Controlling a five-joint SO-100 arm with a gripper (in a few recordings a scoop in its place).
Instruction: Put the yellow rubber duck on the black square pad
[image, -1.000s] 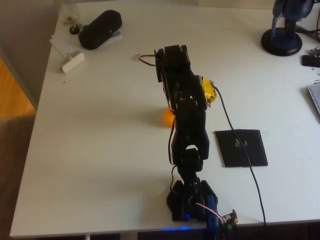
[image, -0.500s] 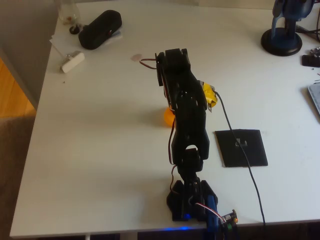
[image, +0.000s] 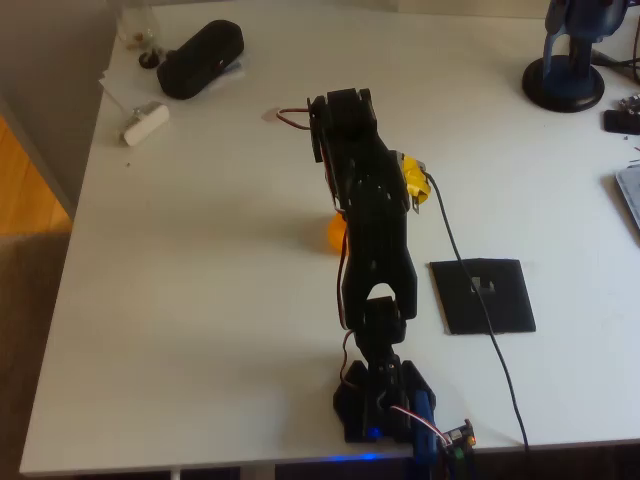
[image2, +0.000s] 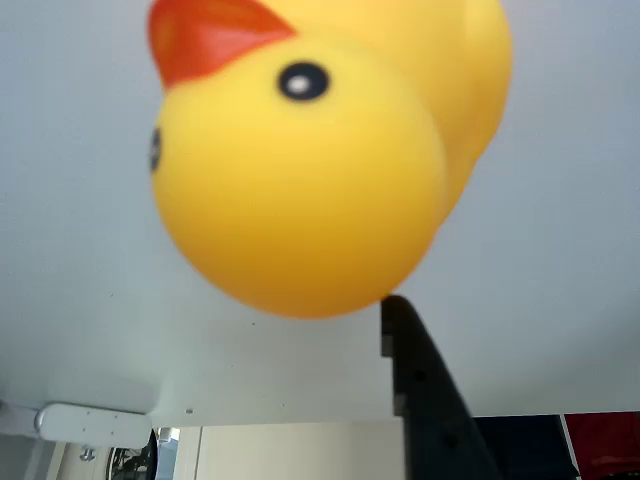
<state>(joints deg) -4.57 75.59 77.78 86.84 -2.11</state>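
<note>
yellow rubber duck close before wrist camera, red beak toward upper left; black gripper finger beneath; gripper open; black square pad apart.

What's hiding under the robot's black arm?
The yellow rubber duck peeks out beside the arm, on the white table. The arm covers most of it; up close its head shows.

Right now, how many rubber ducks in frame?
1. The yellow rubber duck sits close in front of the wrist camera; in the overhead view it peeks out orange left of the arm. More could hide under the arm.
</note>
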